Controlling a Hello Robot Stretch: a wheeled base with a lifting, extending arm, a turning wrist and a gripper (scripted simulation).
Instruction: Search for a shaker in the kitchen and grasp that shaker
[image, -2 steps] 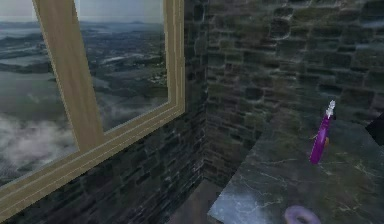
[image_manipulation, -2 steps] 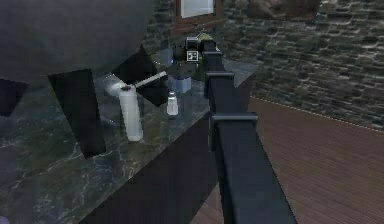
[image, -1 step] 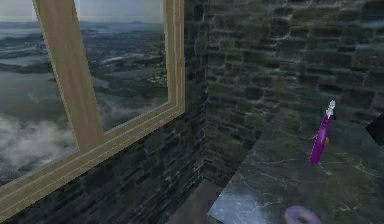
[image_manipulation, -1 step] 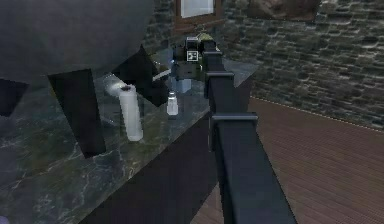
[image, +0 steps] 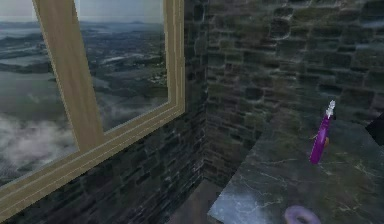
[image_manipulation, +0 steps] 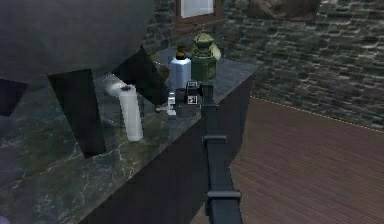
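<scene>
A wood-framed window (image: 90, 75) looked out on hazy hills and low cloud at the forward view's left, set in a dark stone-brick wall (image: 275, 65) that turned a corner. At lower right, a slim purple bottle (image: 321, 135) with a pale tip stood on a dark marbled surface (image: 255, 185), a pinkish round object (image: 297, 215) near the bottom edge.

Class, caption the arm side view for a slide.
Arm extended to a marble counter bearing a paper roll, white bottle and green object.

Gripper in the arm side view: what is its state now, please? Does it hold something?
Gripper: cannot be told whether it holds anything; a pale bottle stands on the countertop right behind it.
</scene>
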